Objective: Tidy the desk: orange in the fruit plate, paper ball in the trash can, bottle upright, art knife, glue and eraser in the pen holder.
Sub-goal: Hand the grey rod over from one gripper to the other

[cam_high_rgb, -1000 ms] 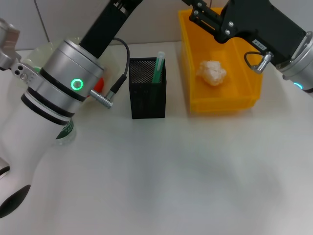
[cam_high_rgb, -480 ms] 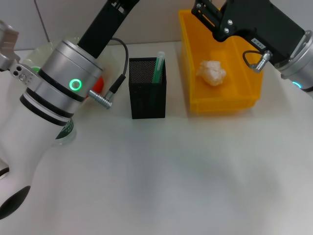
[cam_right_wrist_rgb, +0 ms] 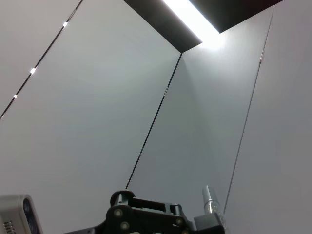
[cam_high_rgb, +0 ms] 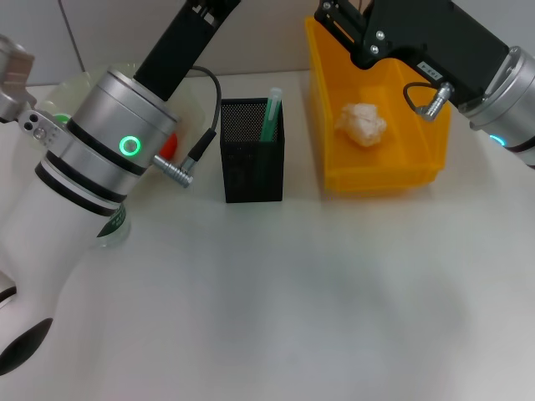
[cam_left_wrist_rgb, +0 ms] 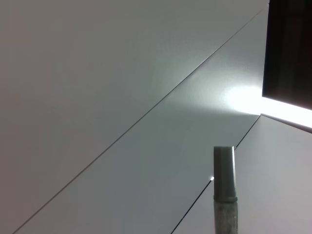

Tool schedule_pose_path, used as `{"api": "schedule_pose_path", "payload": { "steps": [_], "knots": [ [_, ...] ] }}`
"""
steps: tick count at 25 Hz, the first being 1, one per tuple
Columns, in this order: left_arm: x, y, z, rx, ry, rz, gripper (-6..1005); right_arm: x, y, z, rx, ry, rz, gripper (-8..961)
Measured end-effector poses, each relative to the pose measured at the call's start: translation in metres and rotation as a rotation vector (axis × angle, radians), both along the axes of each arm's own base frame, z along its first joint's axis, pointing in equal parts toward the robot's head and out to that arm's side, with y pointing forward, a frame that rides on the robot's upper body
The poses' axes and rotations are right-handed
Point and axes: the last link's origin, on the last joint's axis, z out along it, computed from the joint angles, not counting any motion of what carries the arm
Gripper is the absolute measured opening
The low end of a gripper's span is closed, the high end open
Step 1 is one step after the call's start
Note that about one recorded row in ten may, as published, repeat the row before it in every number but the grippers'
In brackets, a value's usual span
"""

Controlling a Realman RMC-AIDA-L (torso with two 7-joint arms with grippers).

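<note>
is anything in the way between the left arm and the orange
The view is blocked, so it cannot be settled. The left arm's silver wrist covers most of the orange, which shows only as a red sliver beside the pen holder. The left gripper is out of view.

The crumpled white paper ball (cam_high_rgb: pixel 362 123) is lying inside the yellow trash can (cam_high_rgb: pixel 422 167), directly beneath the right arm's wrist; the black mesh pen holder (cam_high_rgb: pixel 252 160) is standing upright nearby.

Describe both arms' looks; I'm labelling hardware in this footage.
Left arm: white lower shell, silver cylindrical joint with black bands, glowing green ring, black upper link, black cable on a metal plug. Right arm: boxy black housing with visible screws, silver wrist segment, small looped black cable.
</note>
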Motion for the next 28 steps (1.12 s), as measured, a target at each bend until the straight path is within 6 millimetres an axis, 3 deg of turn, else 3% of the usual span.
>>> {"api": "schedule_pose_path", "payload": {
  "steps": [17, 28],
  "knots": [
    [0.0001, -0.0002, 0.0004, 0.001, -0.002, -0.002, 143, -0.0033, -0.0018, -0.0038, 0.011, 0.009, 0.011, 400],
    [0.0002, -0.0003, 0.0003, 0.001, -0.002, -0.002, 140, -0.0025, -0.0026, -0.0039, 0.013, 0.009, 0.009, 224]
  ]
}}
